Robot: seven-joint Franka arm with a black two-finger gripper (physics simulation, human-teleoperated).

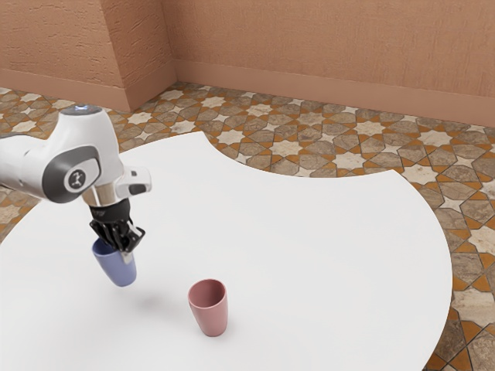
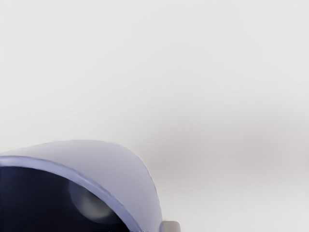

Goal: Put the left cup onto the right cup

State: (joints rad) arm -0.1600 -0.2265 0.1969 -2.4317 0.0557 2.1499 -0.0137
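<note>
Gripper (image 1: pixel 117 244) clamps the rim of the blue cup (image 1: pixel 116 267), one finger on each side of the wall. The cup hangs tilted, clear of the white table (image 1: pixel 309 232). The pink cup (image 1: pixel 209 307) stands upright on the table, near it toward the exterior view's right, not touching.

The smooth white round tabletop (image 1: pixel 309 255) is lying open across the exterior view's right and far side, giving a hand wide room to pass. The tall pink plastic cup (image 1: pixel 209 307) is standing upright near the front edge, blocking any low path there. The black two-finger gripper (image 1: pixel 117 241) is holding the tilted blue plastic cup (image 1: pixel 116 269) just above the surface, near the pink cup on the exterior view's left, and a bare gap is lying between them.
</note>
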